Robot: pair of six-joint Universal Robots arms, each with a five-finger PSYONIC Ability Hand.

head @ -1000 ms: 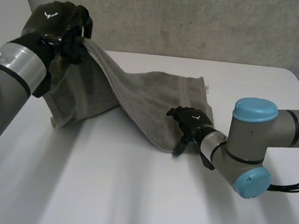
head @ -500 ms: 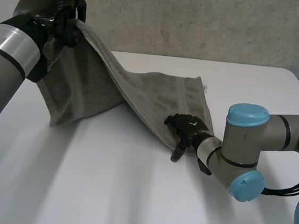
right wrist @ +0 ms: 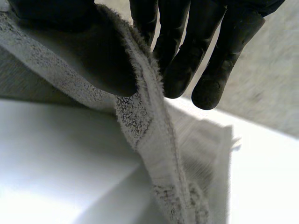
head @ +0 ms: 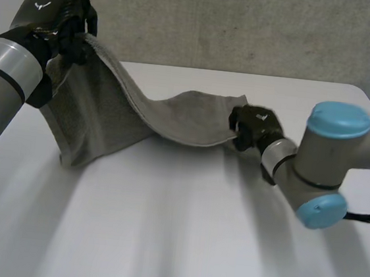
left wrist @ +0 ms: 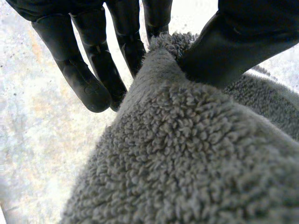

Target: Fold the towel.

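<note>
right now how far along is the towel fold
Early. Done: both grips are made, the left hand pinching one towel corner held high, the right hand pinching the opposite end just off the table. In hand: the towel sags between them, its lower part resting on the table. Left: no fold is laid yet; one end must be carried over the other.
</note>
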